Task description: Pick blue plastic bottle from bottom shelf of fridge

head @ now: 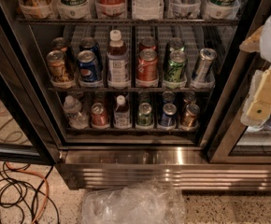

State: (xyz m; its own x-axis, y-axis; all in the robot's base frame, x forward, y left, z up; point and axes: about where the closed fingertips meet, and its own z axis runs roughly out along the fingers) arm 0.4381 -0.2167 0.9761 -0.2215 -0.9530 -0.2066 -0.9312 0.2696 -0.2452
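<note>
The blue plastic bottle (122, 112) stands upright on the bottom shelf (131, 131) of the open fridge (173, 169), third from the left. It has a white cap, a dark neck and a pale label. A red can (99, 115) is on its left and a green can (145, 114) on its right. A clear water bottle (74, 112) stands at the shelf's left end. My gripper (265, 90) is at the right edge of the view, in front of the fridge's right door frame. It is well to the right of the bottle, slightly higher, and holds nothing.
The middle shelf holds several cans and a bigger white-capped bottle (118, 59). A crumpled clear plastic bag (133, 204) lies on the floor before the steel base. Black and orange cables (14, 190) lie at the lower left. A dark door edge (14, 101) stands on the left.
</note>
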